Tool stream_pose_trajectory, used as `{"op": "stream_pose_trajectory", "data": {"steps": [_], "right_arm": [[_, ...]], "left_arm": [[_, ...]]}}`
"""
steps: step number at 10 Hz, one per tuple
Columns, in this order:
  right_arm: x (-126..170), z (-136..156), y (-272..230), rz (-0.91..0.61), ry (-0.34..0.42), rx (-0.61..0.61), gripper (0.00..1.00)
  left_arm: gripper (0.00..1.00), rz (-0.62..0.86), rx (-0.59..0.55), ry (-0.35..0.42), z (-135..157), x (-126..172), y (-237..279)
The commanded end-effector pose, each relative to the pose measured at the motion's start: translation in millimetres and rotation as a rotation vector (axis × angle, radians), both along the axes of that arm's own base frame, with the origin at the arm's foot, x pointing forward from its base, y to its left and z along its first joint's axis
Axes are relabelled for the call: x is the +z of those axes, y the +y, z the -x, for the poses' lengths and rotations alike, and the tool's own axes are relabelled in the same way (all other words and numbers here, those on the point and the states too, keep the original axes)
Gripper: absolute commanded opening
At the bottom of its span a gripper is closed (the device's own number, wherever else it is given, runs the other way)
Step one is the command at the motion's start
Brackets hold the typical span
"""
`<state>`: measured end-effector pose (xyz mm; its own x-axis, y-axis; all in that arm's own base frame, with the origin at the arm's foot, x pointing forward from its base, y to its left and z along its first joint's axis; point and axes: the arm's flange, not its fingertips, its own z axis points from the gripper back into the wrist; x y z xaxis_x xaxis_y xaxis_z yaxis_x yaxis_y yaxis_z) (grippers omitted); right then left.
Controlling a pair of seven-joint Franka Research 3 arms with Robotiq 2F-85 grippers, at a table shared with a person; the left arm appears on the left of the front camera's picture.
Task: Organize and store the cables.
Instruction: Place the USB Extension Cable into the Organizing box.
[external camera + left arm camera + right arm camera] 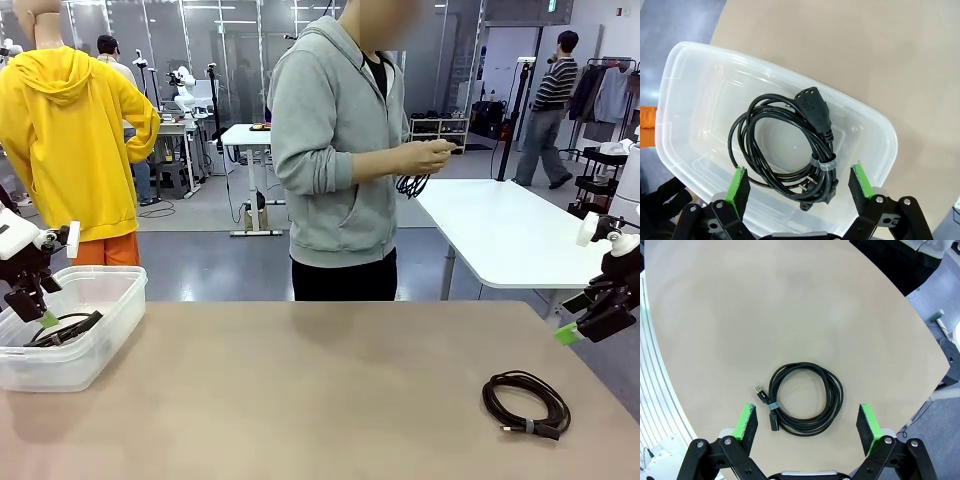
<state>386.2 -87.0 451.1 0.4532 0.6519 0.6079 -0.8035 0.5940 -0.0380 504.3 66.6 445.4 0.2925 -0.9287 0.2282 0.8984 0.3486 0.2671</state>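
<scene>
Left gripper [799,182] hangs over the clear plastic bin [695,100] at the table's left edge, jaws spread wide, nothing between the green pads. From the front it [35,310] sits just above the bin [100,275] rim.

Bin cable [815,107]: black cord in a loose round coil of several loops, flat on the bin floor. A grey band cinches the loops on one side. One chunky moulded plug lies across the top of the coil, and a second end with metal prongs sits by the band. In the front view it [65,328] shows as a dark loop through the bin's open top.

Right gripper [807,421] is above the table [765,315], also fully open and holding nothing. In the front view it [585,318] is off the table's right edge, well apart from the coil.

Table cable [837,395]: thin black coil, neat round ring, grey tie on one side. A small metal-tipped plug sticks out past the tie, with a short black barrel end beside it. It lies flat on the tan top, near the right front corner [545,428], centred between the right pads in the wrist view but not touched.

Third cable [412,185]: black loops dangling from the person's hands [425,155] at the far side, held at chest height. Too small to read its plugs.
</scene>
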Motion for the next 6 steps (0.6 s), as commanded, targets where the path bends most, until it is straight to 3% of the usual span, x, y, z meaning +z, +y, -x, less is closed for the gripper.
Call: {"op": "stream_pose_trajectory", "data": {"steps": [1, 3, 5, 6], "right_arm": [[1.0, -1.4, 0.0, 0.001, 0.006, 0.007, 1.0], [1.0, -1.4, 0.0, 0.001, 0.006, 0.007, 1.0], [1.0, -1.4, 0.0, 0.001, 0.006, 0.007, 1.0], [1.0, -1.4, 0.0, 0.001, 0.006, 0.007, 1.0]], "left_arm": [[1.0, -0.006, -0.013, 0.0, -3.0, 0.7, 4.1], [1.0, 0.0, 0.0, 0.0, 0.0, 0.0, 0.0], [1.0, 0.085, 0.103, -0.051, 9.2, 44.5, -17.5], [1.0, 0.141, 0.168, -0.06, 32.5, 60.5, -35.7]]}}
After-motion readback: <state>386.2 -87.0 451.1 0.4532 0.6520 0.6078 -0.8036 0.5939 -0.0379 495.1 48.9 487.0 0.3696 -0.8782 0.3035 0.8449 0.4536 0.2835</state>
